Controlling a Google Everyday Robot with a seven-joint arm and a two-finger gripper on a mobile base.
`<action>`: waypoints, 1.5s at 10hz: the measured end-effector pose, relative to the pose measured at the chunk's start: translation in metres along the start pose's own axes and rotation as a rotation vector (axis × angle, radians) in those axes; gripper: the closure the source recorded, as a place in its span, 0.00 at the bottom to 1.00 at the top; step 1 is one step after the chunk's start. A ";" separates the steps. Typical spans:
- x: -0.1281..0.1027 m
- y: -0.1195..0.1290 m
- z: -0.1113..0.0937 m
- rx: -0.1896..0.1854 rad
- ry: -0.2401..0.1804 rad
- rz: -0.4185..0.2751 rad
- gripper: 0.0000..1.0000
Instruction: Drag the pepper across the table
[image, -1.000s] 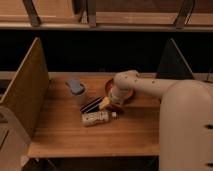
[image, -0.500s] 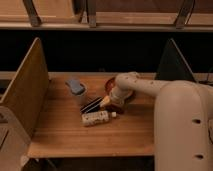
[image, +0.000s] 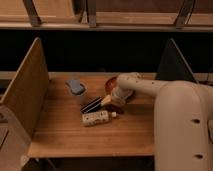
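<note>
Step in hand: securing the pepper (image: 120, 106) ahead of the drag. The pincer (image: 111, 102) sits low over the middle of the worktop (image: 65, 135), at the end of the arm (image: 145, 87) reaching in from the right edge. The wrist hides its tips, so I cannot tell whether it is spread or pinching. The pepper is a dark maroon lump directly under the pincer, partly covered, just in front of the orange-red bowl (image: 110, 84), which lies toward the far edge. Neighbours: a black-and-white striped oblong (image: 91, 105) just left of the pincer, a white bottle (image: 97, 118) on its side toward the near edge, and a blue-topped cup (image: 76, 89) further left. Judgement: a good drag needs a firm hold or downward press, with the pepper low on the wood and never lifted. The clearest lane appears to run toward the near right corner. Going left risks shoving the oblong and bottle, and going toward the far edge runs into the bowl. Slow travel should stop the small lump rolling free.
</note>
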 end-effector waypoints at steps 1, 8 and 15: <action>0.004 -0.002 -0.004 0.009 0.003 -0.002 0.39; 0.029 0.003 0.007 0.005 0.087 -0.015 0.44; 0.031 -0.013 0.001 0.053 0.112 0.003 0.97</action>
